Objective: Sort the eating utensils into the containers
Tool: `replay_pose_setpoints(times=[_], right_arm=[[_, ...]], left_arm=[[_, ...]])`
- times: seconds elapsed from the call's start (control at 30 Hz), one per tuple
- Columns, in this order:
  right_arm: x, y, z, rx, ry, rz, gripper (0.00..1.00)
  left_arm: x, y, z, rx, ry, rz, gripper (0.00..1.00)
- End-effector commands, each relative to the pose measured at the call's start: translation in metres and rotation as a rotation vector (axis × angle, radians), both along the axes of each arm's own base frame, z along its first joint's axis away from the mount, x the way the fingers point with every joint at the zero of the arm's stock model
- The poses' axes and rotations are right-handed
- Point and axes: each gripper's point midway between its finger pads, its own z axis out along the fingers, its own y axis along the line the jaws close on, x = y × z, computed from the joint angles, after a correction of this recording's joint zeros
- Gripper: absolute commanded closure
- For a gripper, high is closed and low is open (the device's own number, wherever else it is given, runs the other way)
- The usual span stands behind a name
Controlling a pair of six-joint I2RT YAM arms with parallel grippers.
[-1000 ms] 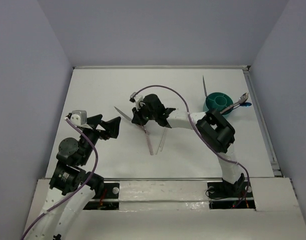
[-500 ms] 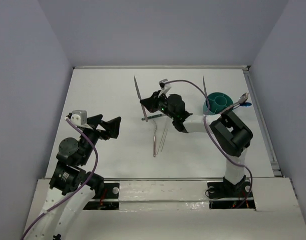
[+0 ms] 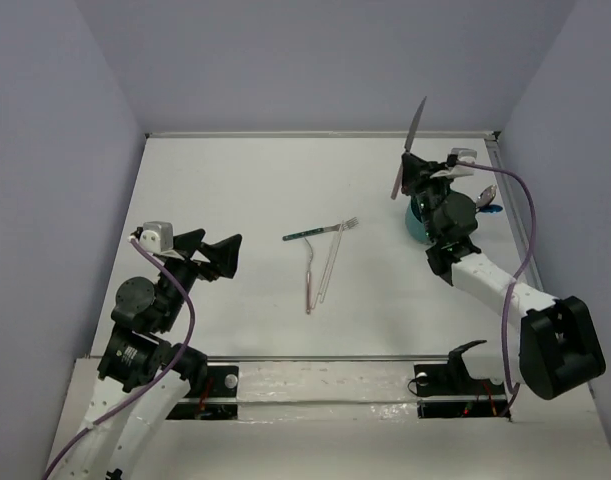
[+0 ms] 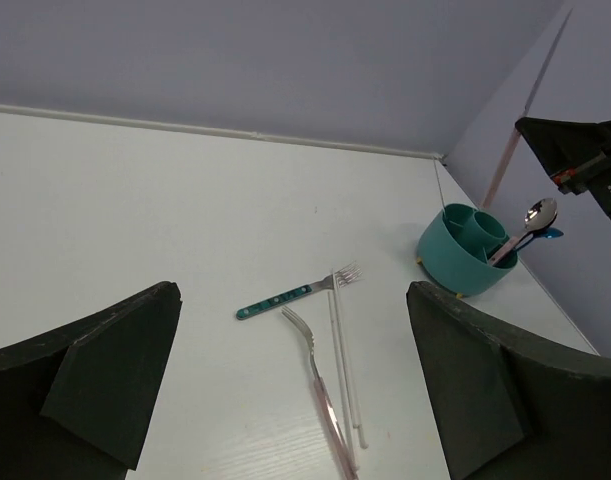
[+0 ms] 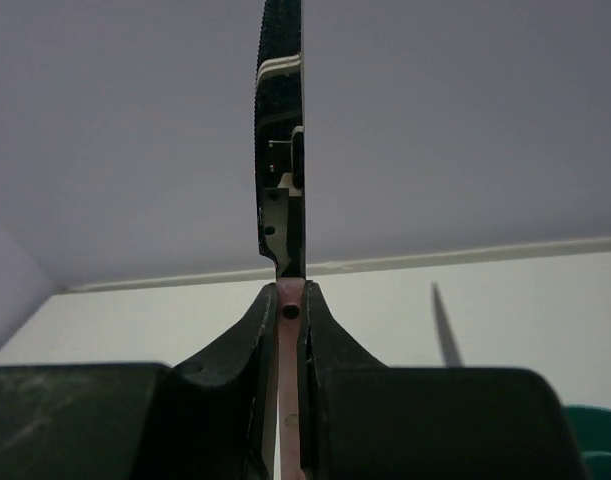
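Nearest my bases, my left hand (image 3: pixel 213 255) stands wide and holds nothing, hovering over the near left part of the white worktop (image 3: pixel 205 180).

Further out, at mid-worktop, three loose utensils lie close together. One is a teal-handled fork (image 3: pixel 320 232) lying crosswise. One is a pink fork (image 3: pixel 310 275) with its long axis running near to far. The last is a pair of white sticks (image 3: pixel 333 262) just beside the pink fork and roughly parallel to it. They lie between my two arms, nearer my left hand than my right.

Furthest out, at the far right, my right hand (image 3: pixel 410 180) is closed narrow on a pink-handled utensil (image 3: pixel 408 148). The right wrist view shows both fingers (image 5: pixel 320 330) pinching the pink shaft, with a dark, tooth-edged part rising straight above them. Its long axis stands nearly upright, tilted a little, with the free end pointing up and away from the worktop.

The teal cup (image 4: pixel 463 262) sits just beside and below this hand, partly hidden by it in the top view. Dividers split its inside into compartments. A silver spoon (image 4: pixel 530 220) leans out of its right side, with something blue beside the bowl that I cannot make out.

The coming move, as I judge it, turns on this: the held piece is upright, the cup's mouth is close beneath it, and my right arm is the one in reach. I cannot tell whether the lower end is already over an open compartment.
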Motion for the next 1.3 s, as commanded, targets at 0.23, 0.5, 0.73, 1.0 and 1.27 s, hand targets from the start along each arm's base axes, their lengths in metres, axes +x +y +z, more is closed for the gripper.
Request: replay_pose_setpoints(times=[0.23,0.5,0.73,1.0,1.27], right_arm=[[0.021,-0.101,-0.039,-0.309,0.094,-0.393,1.0],[0.036,-0.103,-0.071,-0.359,0.159,-0.396,1.0],[0.044,-0.1,-0.095,-0.407,0.208,-0.38,1.0],[0.048,-0.099,-0.117,-0.458,0.247,-0.369,1.0],[0.039,-0.096,-0.134,-0.427,0.324,-0.335,0.96]], left_arm=[[-0.004,-0.004,0.021,-0.011,-0.062,-0.033,0.01],[-0.005,-0.003,0.022,-0.012,-0.063,-0.03,0.01],[-0.008,-0.003,0.024,-0.017,-0.074,-0.036,0.01],[-0.011,-0.003,0.026,-0.021,-0.081,-0.039,0.01],[-0.012,-0.003,0.029,-0.027,-0.092,-0.038,0.01]])
